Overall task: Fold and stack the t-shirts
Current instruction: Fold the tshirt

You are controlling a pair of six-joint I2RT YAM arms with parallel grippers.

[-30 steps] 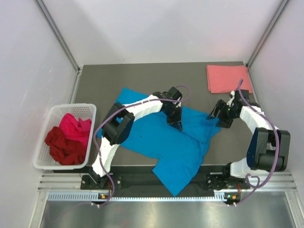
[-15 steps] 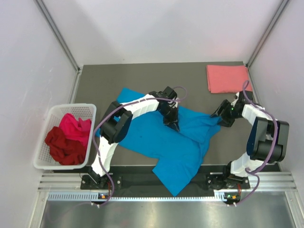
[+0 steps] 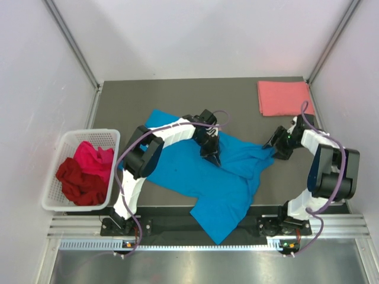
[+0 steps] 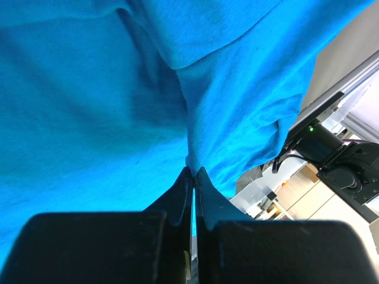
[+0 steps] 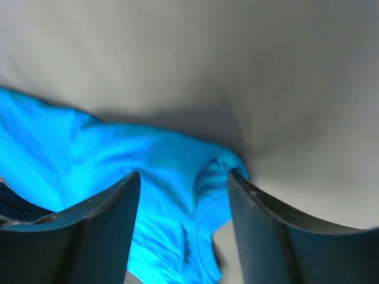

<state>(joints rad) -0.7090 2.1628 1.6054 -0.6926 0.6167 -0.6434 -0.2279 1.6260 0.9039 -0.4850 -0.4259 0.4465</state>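
Observation:
A bright blue t-shirt (image 3: 195, 177) lies spread and rumpled across the middle of the table. My left gripper (image 3: 213, 157) is shut on a pinched ridge of its cloth, which shows at the fingertips in the left wrist view (image 4: 193, 171). At the shirt's right corner my right gripper (image 3: 274, 148) is open. Its fingers (image 5: 112, 207) stand on either side of the blue cloth (image 5: 166, 160) without pressing it. A salmon pink t-shirt (image 3: 283, 98) lies folded at the back right. The magenta t-shirt (image 3: 93, 158) and the dark red t-shirt (image 3: 80, 184) are bundled in the basket.
The white lattice basket (image 3: 92, 132) stands on the table's left end. Enclosure walls close in the left, back and right sides. The arms' base rail (image 3: 207, 228) runs along the near edge, and a flap of the blue shirt hangs over it.
My left gripper has pulled its pinch of blue cloth slightly left. The right arm has shifted toward the shirt's right corner and its jaws have narrowed a little.

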